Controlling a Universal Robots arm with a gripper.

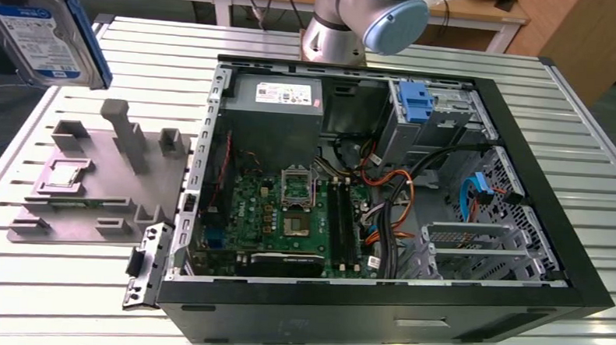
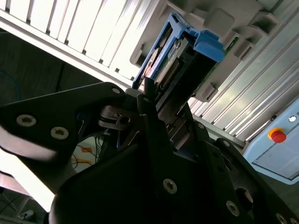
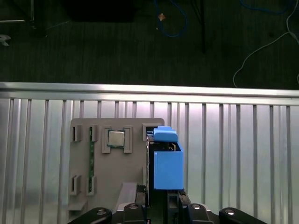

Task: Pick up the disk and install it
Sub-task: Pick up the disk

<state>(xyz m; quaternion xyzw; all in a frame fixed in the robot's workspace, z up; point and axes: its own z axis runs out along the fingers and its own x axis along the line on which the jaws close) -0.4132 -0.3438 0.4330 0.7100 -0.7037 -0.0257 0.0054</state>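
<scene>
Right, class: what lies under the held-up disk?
Below the disk lies the grey fixture plate, holding a square chip, on the slatted metal table. The plate's part straight beneath the disk is covered.

Exterior view: we look down at a slant from high over the table (image 1: 64,286), with the open case (image 1: 390,192) mid-frame and the arm (image 1: 335,33) beyond it.
First wrist view: we face straight down past the gripper (image 3: 161,200) onto the table and grey fixture (image 3: 107,172), with floor (image 3: 93,42) beyond the table's edge.
Second wrist view: we sit very close behind the gripper, tilted, looking along the disk (image 2: 187,51).
Shared: we see disk, fixture and table in all three.
</scene>
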